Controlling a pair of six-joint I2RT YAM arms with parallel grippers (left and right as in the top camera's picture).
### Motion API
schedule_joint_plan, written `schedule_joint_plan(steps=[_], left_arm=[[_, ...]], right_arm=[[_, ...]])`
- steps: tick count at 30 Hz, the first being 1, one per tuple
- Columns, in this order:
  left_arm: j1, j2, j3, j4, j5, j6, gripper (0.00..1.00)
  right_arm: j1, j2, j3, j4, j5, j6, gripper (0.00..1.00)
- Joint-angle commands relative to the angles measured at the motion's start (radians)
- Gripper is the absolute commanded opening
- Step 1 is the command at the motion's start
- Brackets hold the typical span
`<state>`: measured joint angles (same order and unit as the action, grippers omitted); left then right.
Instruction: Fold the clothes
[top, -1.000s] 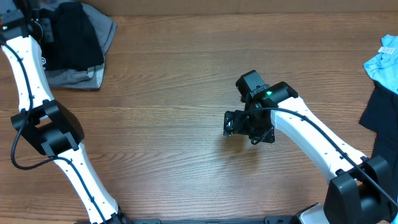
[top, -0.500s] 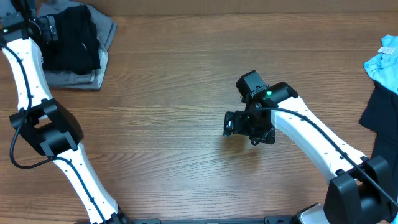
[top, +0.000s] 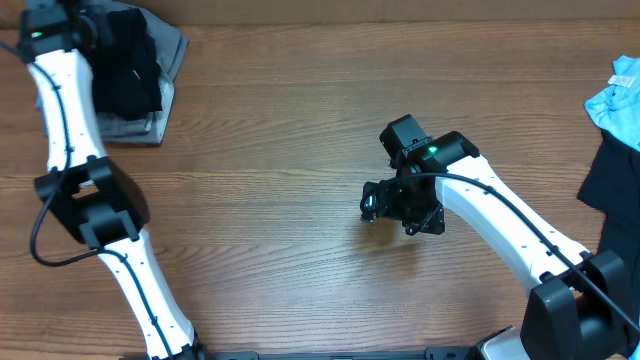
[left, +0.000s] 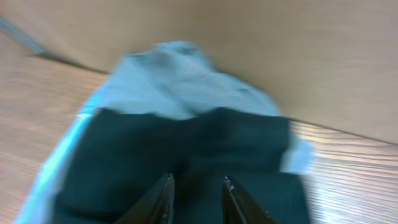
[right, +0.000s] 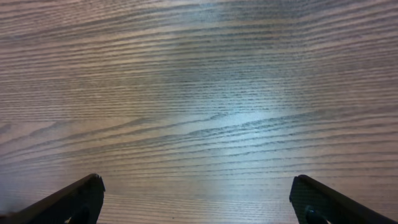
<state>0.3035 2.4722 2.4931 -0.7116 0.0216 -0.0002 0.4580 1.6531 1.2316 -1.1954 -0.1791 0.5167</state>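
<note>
Far left, my left gripper (left: 196, 185), having just let go, is backing off the folded black garment (top: 128, 62) stacked on the grey garment (top: 130, 126), fingers narrowly parted. My right gripper (right: 196, 186) is waiting mid-table, spread wide and empty.

A pile of clothes (top: 135, 90) sits in the far left corner of the tabletop (top: 280, 150). In the pile, one shirt (top: 130, 65) lies on top of a bigger piece (top: 135, 128), which sticks out at the near side and the right side. The left end effector (left: 196, 198) is above the far left part of this pile. The right end effector (top: 400, 205) is over the bare middle of the tabletop, a little to the right. More clothes lie at the right edge: a small piece (top: 615, 95) at the back and another piece (top: 615, 190) just in front of it.
</note>
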Motion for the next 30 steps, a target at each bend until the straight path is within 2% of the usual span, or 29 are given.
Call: schedule_joint_plan(steps=[1, 3, 7, 10, 13, 15, 17, 18, 21, 24, 27, 30], left_arm=[[-0.037, 0.03, -0.004, 0.013, -0.019, -0.045, 0.26], [-0.042, 0.067, -0.004, 0.005, -0.021, -0.046, 0.25], [-0.042, 0.157, -0.004, -0.034, -0.026, -0.048, 0.31], [-0.042, 0.154, -0.002, -0.033, -0.028, -0.049, 0.33], [-0.049, 0.113, 0.023, -0.039, -0.023, -0.049, 0.41], [-0.061, 0.059, 0.038, -0.04, -0.02, -0.05, 0.5], [-0.073, -0.012, 0.044, -0.04, -0.021, -0.05, 0.66], [-0.082, -0.059, 0.044, -0.045, -0.021, -0.049, 0.79], [-0.101, -0.187, 0.044, -0.092, 0.007, -0.049, 1.0], [-0.127, -0.327, 0.044, -0.199, 0.067, -0.053, 1.0], [-0.156, -0.458, 0.044, -0.341, 0.143, -0.069, 1.0], [-0.175, -0.593, 0.044, -0.501, 0.301, -0.071, 1.0]], right_arm=[[-0.004, -0.003, 0.012, 0.003, 0.003, 0.003, 1.0], [-0.004, -0.003, 0.012, 0.004, 0.003, 0.003, 1.0], [-0.004, -0.003, 0.012, 0.0, 0.003, 0.003, 1.0], [-0.004, -0.003, 0.012, -0.003, 0.003, 0.003, 1.0], [-0.004, -0.003, 0.012, -0.005, 0.003, 0.003, 1.0], [-0.004, -0.003, 0.012, -0.009, 0.003, 0.004, 1.0], [-0.004, -0.003, 0.012, -0.014, 0.003, 0.005, 1.0], [-0.004, -0.003, 0.012, -0.015, 0.003, 0.012, 1.0], [-0.004, -0.004, 0.012, -0.007, 0.016, 0.038, 1.0], [-0.006, -0.004, 0.029, 0.012, 0.022, 0.037, 1.0], [-0.006, -0.015, 0.105, -0.042, 0.022, 0.037, 1.0], [0.002, -0.078, 0.182, -0.126, 0.023, 0.037, 1.0]])
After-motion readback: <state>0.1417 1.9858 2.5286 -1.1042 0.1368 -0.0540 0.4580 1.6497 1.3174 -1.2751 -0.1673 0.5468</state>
